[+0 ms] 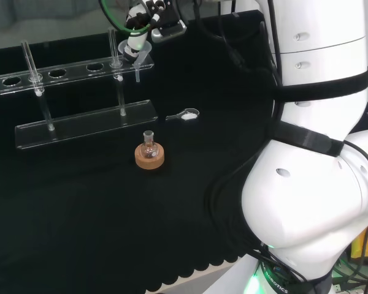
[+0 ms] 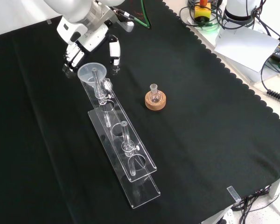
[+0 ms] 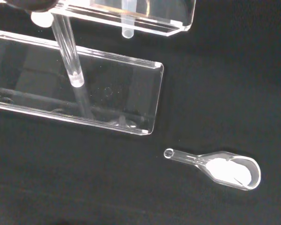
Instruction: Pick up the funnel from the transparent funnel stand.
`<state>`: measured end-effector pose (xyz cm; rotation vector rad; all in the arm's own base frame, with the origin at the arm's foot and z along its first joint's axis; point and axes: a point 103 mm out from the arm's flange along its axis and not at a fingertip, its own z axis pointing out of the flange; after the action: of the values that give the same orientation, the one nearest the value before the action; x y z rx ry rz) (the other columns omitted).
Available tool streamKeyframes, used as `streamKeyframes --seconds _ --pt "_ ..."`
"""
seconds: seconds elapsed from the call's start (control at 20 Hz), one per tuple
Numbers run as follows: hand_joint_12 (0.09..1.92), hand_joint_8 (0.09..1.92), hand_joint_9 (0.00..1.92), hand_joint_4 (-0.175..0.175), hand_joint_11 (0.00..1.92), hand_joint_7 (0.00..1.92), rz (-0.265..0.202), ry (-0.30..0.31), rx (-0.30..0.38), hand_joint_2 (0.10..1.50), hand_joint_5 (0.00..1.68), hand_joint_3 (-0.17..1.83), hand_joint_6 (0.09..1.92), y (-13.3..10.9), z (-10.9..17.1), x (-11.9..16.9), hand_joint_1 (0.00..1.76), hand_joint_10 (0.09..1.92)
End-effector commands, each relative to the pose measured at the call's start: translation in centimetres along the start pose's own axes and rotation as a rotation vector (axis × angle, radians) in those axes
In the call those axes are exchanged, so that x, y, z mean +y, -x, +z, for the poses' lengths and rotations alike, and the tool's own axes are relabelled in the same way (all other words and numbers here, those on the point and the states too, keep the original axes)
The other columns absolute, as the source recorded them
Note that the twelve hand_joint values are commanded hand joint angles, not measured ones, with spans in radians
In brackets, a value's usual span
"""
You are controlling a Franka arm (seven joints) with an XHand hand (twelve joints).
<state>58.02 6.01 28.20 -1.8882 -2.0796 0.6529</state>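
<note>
The funnel (image 2: 94, 73) sits in the end hole of the transparent funnel stand (image 2: 130, 154), stem straight down. In the front view the hand (image 2: 86, 44) hovers just beyond it, fingers relaxed and apart, holding nothing, funnel beside the fingertips.

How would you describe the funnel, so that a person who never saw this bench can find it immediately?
Find the long transparent stand on the black cloth. At its end nearest the hand sits the funnel, in the last hole of the top shelf. Unlike the thin upright rods beside it, it has a wide cone-shaped mouth.
</note>
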Motion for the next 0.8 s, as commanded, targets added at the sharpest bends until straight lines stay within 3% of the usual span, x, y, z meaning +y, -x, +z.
streamKeyframes --seconds 0.05,0.6,0.8 --pt "1.43 0.45 0.17 -0.074 0.36 0.00 -0.002 0.000 -0.022 0.72 0.08 0.24 0.09 -0.2 0.5 0.5 0.68 0.89" --pt "1.41 0.54 0.23 -0.078 0.37 0.00 0.016 0.001 -0.070 0.70 0.10 0.31 0.09 -0.5 0.9 1.4 0.74 0.83" --pt "1.39 0.67 0.40 -0.087 0.37 0.02 0.030 -0.004 -0.114 0.67 0.14 0.40 0.09 -0.5 0.9 1.7 0.80 0.73"
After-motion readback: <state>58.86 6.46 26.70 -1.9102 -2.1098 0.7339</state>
